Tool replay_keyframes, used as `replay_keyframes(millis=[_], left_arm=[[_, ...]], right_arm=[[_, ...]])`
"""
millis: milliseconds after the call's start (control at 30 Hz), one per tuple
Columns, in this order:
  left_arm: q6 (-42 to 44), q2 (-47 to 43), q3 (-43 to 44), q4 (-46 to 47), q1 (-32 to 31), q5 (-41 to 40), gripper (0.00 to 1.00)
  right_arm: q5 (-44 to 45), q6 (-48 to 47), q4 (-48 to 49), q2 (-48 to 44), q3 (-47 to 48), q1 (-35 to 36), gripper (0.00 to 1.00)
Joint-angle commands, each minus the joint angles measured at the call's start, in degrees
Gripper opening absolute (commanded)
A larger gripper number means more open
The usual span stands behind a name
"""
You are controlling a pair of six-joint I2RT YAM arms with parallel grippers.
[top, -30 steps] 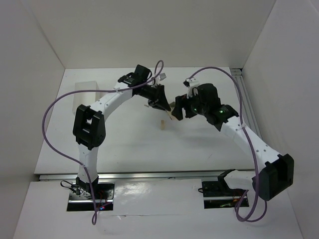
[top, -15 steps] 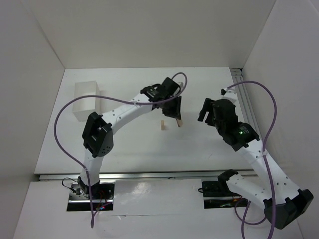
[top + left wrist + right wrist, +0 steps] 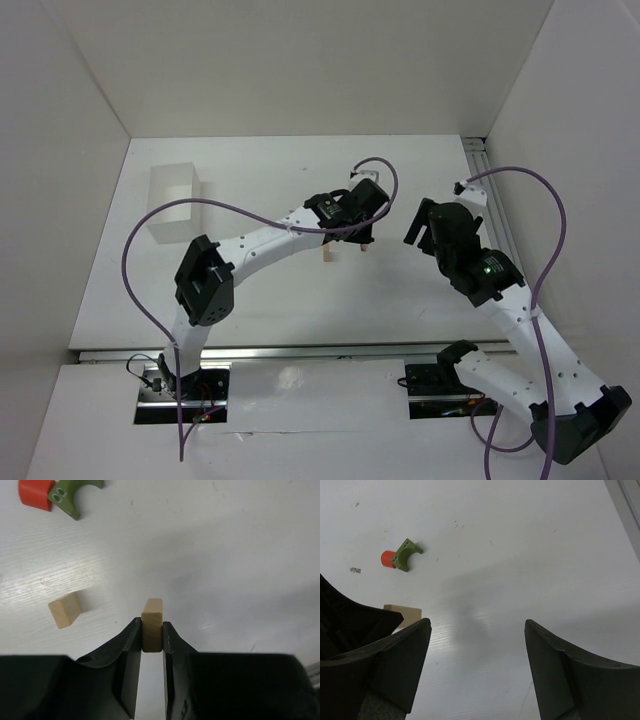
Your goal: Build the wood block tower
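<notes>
Tan block (image 3: 152, 614) in left gripper (image 3: 151, 628); right gripper (image 3: 477, 624) agape

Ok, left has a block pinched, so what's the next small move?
Probably bring the left gripper over and set its tan block on the table beside the loose tan block, as a second upright. The green arch and red piece lie off to the side, touching each other, so nothing is stacked yet. The right gripper is open and empty.
</notes>
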Motion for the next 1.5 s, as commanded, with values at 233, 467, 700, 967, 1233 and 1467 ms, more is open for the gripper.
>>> replay_keyframes(millis=[233, 467, 700, 967, 1233, 1467], left_arm=[[-4.6, 3.5, -0.4, 0.7, 0.2, -11.4, 0.00], [-5.8, 4.1, -0.9, 0.6, 0.2, -14.3, 0.00], [-5.8, 6.0, -2.1, 0.6, 0.2, -12.6, 0.00], [-6.3, 6.5, -3.1, 1.8, 0.2, -12.6, 0.00], [-6.3, 8.2, -3.1, 1.8, 0.2, -12.6, 0.00], [-7.4, 9.4, -3.1, 1.8, 0.2, -12.0, 0.00]], right_arm=[[2.8, 0.2, -2.4, -3.0, 0.3, 0.0, 0.83], [2.8, 0.2, -3.0, -3.5, -0.3, 0.0, 0.83], [2.8, 0.2, -3.5, -3.5, -0.3, 0.0, 0.85], [2.8, 0.2, -4.1, -4.0, 0.3, 0.0, 0.85], [2.2, 0.2, -4.1, -3.5, -0.3, 0.0, 0.85], [2.2, 0.2, -4.1, -3.5, -0.3, 0.0, 0.85]])
